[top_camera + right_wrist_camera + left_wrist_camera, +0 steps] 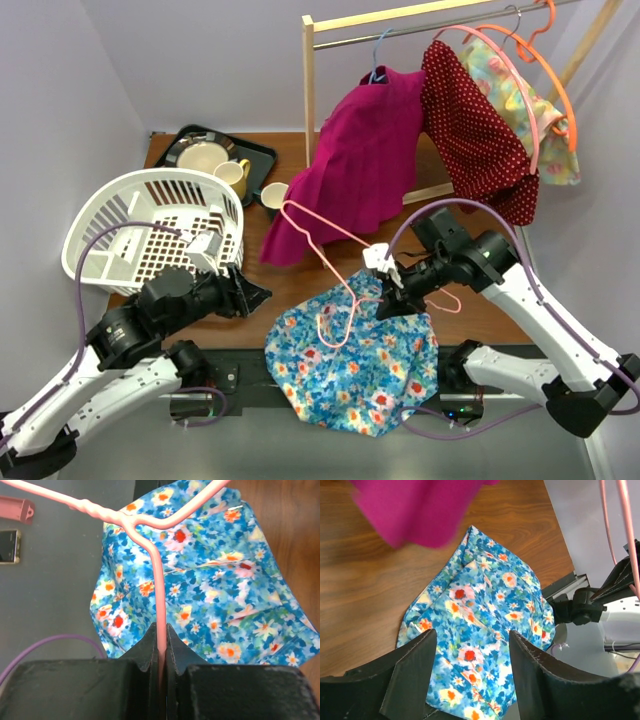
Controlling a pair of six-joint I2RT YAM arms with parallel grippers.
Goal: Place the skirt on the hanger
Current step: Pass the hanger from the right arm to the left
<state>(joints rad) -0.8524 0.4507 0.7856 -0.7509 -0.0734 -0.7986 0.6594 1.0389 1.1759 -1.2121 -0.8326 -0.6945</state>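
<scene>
Skirt point(350, 370), crumpled blue floral cloth, lies under thin pink hanger point(160, 590).

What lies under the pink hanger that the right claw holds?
The blue floral skirt lies under the pink hanger, draped over the near edge of the wooden table. Whatever is beneath the skirt is covered.

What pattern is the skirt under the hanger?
Skirt: blue floral, orange and white flowers; right wrist view.

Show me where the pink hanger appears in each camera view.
Top external: pink hanger near the centre of the picture.
Left wrist: pink hanger along the upper right edge.
Right wrist: pink hanger down the middle.
Shared landmark: blue floral skirt.
</scene>
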